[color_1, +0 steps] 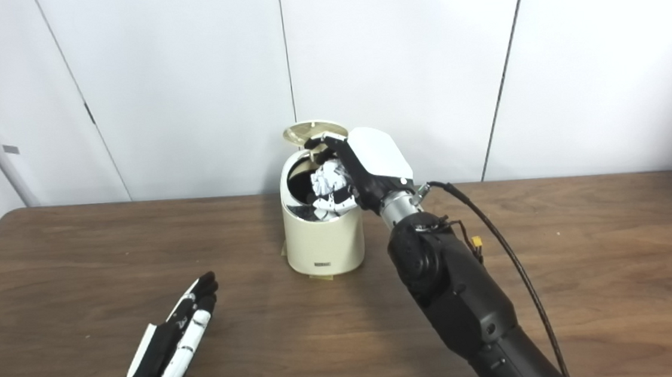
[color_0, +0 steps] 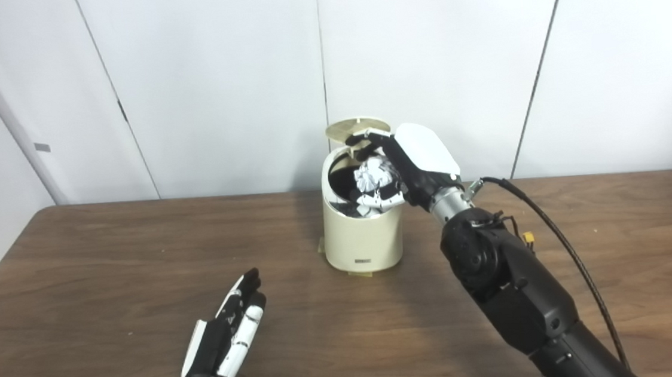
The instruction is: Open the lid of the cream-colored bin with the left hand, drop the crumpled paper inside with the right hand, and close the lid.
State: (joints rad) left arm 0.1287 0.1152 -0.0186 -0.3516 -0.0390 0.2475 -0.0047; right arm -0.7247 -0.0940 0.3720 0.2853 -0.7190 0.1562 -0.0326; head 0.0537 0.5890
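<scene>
Right hand (color_0: 415,167) of mine is curled around the crumpled paper (color_0: 372,176), holding it in the mouth of the cream-colored bin (color_0: 363,234). Behind my fingers the lid (color_0: 357,128) stands raised. My left hand (color_0: 227,335) lies empty with fingers straight, low over the wooden table (color_0: 79,280), well apart from the bin.
</scene>
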